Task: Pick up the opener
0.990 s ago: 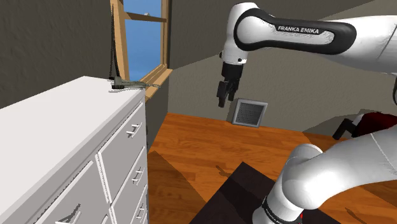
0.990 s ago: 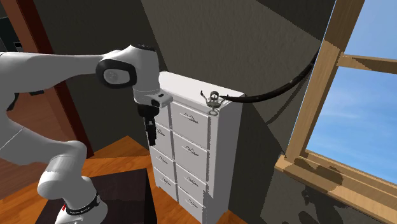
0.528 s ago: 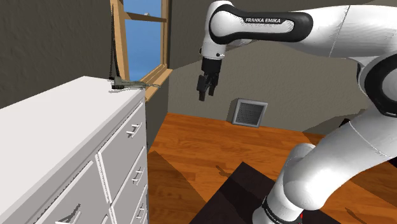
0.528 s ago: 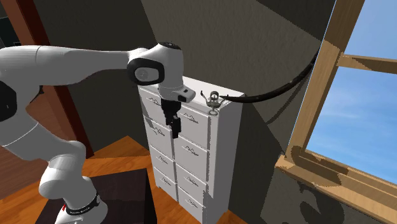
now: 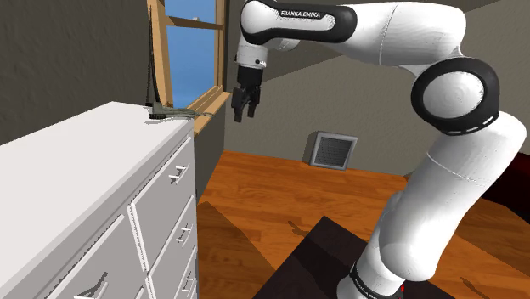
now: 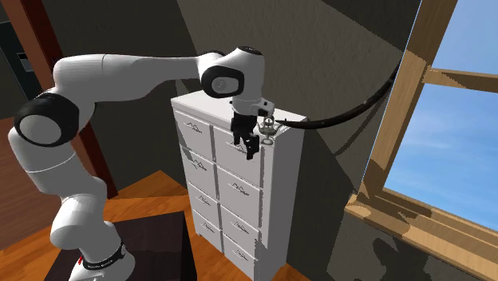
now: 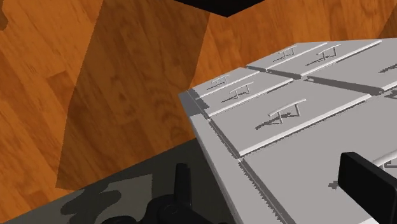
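Black gripper (image 5: 241, 113), fingers spread and empty, hangs beside a white dresser (image 5: 68, 161). A grey opener (image 5: 162, 110) lies on the dresser's top corner.

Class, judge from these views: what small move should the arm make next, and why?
Probably carry the open end effector sideways over the white dresser's top, towards the opener. It hangs off the drawer fronts, apart from the opener lying at the top's corner near the window.
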